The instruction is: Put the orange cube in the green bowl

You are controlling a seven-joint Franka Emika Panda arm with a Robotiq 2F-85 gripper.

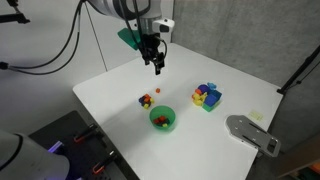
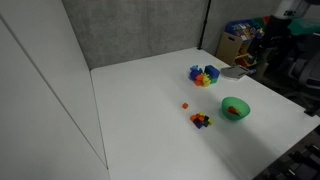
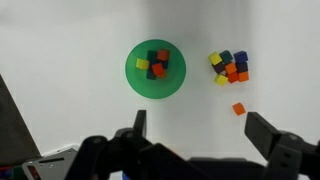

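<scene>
The orange cube (image 3: 238, 108) lies alone on the white table, apart from the other blocks; it also shows in both exterior views (image 1: 157, 93) (image 2: 185, 105). The green bowl (image 3: 135, 80) stands upright on the table and holds a few small blocks, yellow, red and dark. It shows in both exterior views (image 1: 162, 126) (image 2: 240, 103). My gripper (image 3: 200, 132) is open and empty, well above the table (image 1: 157, 66). In the wrist view the cube lies just inside the right fingertip and the bowl is further up and to the left.
A small cluster of loose blocks (image 3: 229, 67) (image 1: 145, 101) (image 2: 201, 120) lies next to the bowl. A blue, yellow and purple pile of blocks (image 1: 207, 96) (image 2: 204, 75) stands further off. A grey flat object (image 1: 250, 133) lies at a table corner.
</scene>
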